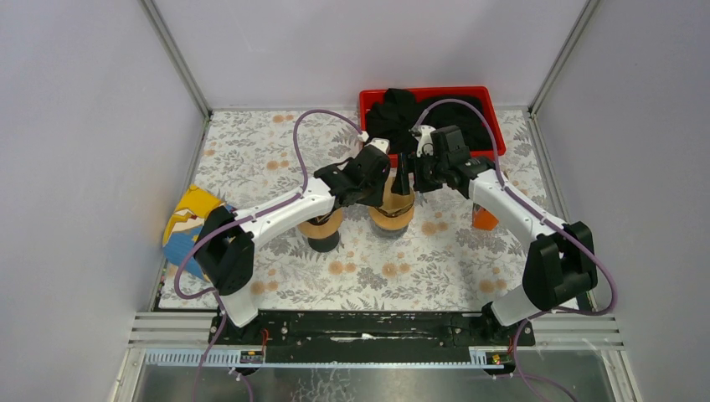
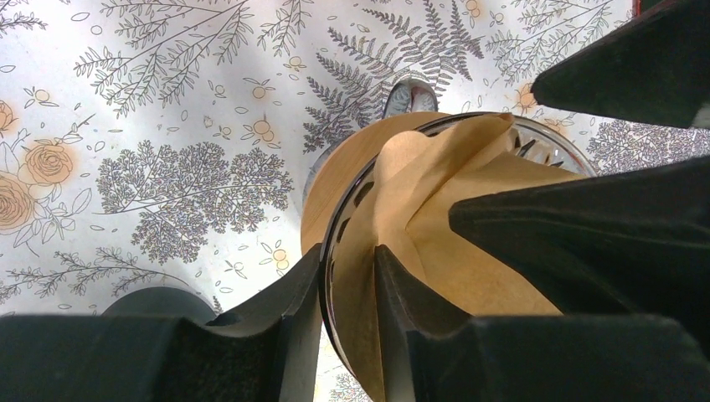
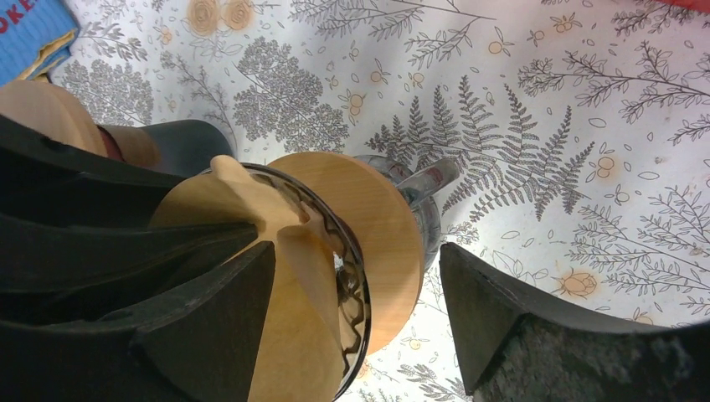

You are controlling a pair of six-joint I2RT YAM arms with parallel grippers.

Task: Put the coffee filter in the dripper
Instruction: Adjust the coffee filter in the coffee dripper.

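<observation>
Floral-print tablecloth (image 1: 268, 142) between grey walls, with a clear glass dripper with a wooden collar (image 3: 381, 226) standing mid-table between the two arms. Brown paper coffee filter (image 2: 423, 184) sitting inside that dripper, one fold rising above the rim. Left gripper (image 2: 347, 260) opening around rim and paper together; right gripper (image 3: 356, 251) spread wide, one finger inside the filter, the other outside the collar.

The left arm (image 1: 276, 213) and right arm (image 1: 502, 199) wear white shells between bulky black joint housings (image 1: 224, 251) near their bases. A thin mauve cable (image 1: 299, 149) loops along each. The left tool (image 2: 347, 293) and right tool (image 3: 360, 310) are black, with matte, speckled, wedge-shaped fingers (image 3: 490, 310).
</observation>
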